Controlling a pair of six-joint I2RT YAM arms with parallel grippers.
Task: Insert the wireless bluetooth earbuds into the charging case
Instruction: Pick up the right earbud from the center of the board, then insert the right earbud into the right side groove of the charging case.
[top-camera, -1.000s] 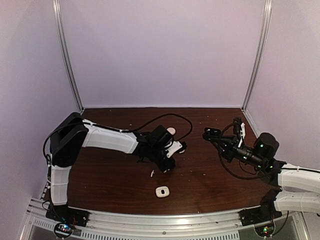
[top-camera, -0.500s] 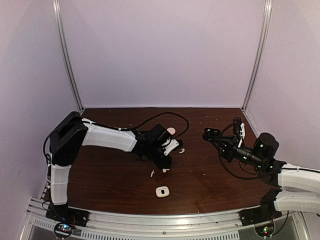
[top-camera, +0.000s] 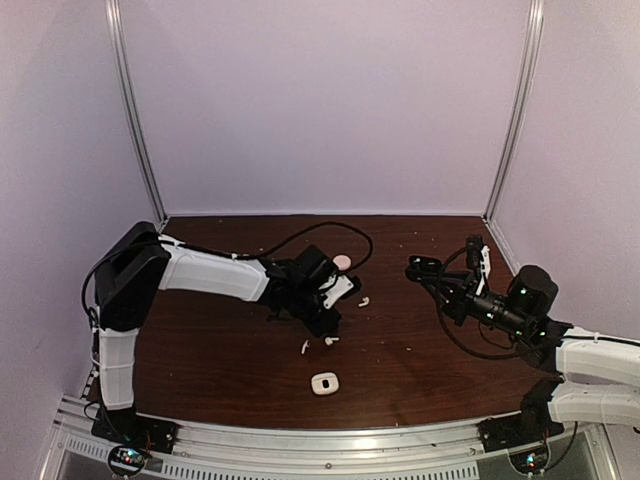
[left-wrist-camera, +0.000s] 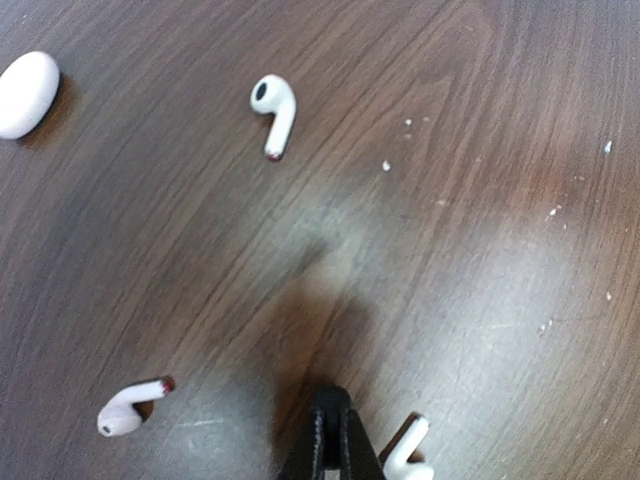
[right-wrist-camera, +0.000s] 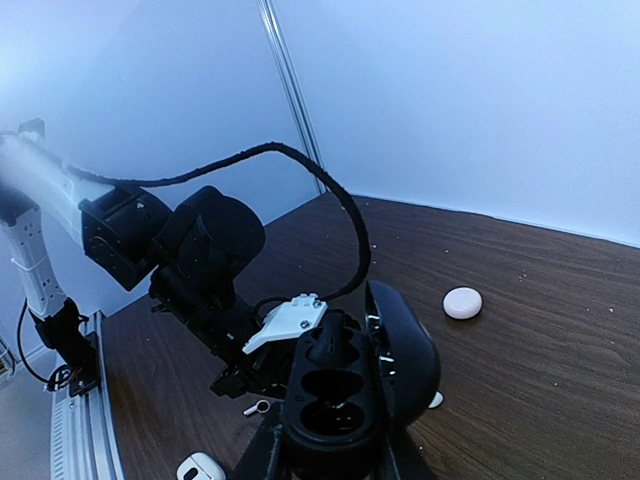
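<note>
My left gripper (top-camera: 328, 322) hangs low over the table with its jaws shut and empty; in the left wrist view its fingertips (left-wrist-camera: 335, 425) are pressed together. Three white stemmed earbuds lie around it: one ahead (left-wrist-camera: 273, 113), one at the left (left-wrist-camera: 130, 410), one right beside the tips (left-wrist-camera: 408, 458). In the top view they lie to the right (top-camera: 363, 301) and in front (top-camera: 330, 341), (top-camera: 305, 347). My right gripper (top-camera: 432, 272) is shut on an open black charging case (right-wrist-camera: 345, 400), lid (right-wrist-camera: 405, 350) up. A dark rounded shape sits in its far slot; the two nearer slots look empty.
A white case (top-camera: 323, 383) lies near the front edge and shows in the right wrist view (right-wrist-camera: 200, 467). A round white case (top-camera: 343, 261) lies behind the left gripper, also in the wrist views (left-wrist-camera: 25, 80), (right-wrist-camera: 462, 302). A black cable loops over the left arm.
My left gripper has drawn back a little to the left, uncovering the earbud to its right and one in front. The right arm and black case have not moved.
</note>
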